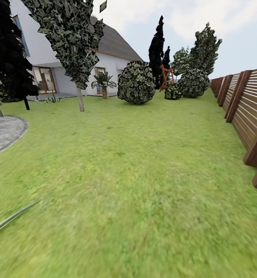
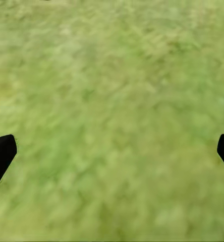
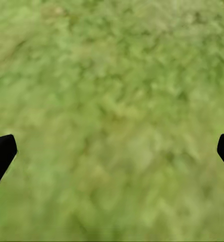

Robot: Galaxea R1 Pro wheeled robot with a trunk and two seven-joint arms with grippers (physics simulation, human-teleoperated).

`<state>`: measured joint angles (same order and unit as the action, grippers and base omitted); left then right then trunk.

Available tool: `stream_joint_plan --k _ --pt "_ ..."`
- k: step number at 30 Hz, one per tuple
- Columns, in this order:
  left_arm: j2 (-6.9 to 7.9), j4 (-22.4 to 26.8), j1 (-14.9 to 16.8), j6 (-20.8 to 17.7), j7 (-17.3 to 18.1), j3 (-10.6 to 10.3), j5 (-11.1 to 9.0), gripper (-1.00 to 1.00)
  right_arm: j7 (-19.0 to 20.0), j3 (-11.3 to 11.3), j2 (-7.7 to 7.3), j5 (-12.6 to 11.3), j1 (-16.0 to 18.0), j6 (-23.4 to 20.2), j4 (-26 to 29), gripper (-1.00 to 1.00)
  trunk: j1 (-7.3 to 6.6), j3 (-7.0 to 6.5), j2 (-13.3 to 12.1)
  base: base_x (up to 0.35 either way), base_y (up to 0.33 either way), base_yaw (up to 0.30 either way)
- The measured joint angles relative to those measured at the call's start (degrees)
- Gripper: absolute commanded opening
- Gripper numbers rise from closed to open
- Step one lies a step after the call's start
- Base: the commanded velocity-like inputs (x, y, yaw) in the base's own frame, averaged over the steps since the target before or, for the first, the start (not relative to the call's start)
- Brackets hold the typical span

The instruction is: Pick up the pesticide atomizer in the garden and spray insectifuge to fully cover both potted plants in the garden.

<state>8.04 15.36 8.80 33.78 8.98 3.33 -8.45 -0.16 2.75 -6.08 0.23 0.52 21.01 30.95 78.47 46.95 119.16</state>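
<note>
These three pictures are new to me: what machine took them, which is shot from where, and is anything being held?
A wheeled, two-armed robot in a simulated garden. The large picture comes from its head camera: lawn, white house, round bushes, wooden fence on the right, paved patio at left. The two small pictures come from cameras near each arm's end, looking down at grass. The black tips at the edges are the fingers of the left gripper and right gripper, spread wide apart, holding nothing.
</note>
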Motion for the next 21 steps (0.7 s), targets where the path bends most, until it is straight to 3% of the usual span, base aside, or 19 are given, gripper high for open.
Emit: stream_joint_plan --k 5,21 --pt "0.00 0.0 0.0 0.0 0.0 0.1 -0.1 1.00 0.0 0.0 0.01 0.0 0.0 0.0 0.0 1.00 0.00 0.00 0.0 0.339 0.000 0.150" --pt "0.07 0.0 0.0 -0.1 0.0 0.3 -0.2 1.00 0.0 0.0 0.01 0.0 0.0 0.0 0.0 1.00 0.00 0.00 0.0 0.339 0.000 0.007"
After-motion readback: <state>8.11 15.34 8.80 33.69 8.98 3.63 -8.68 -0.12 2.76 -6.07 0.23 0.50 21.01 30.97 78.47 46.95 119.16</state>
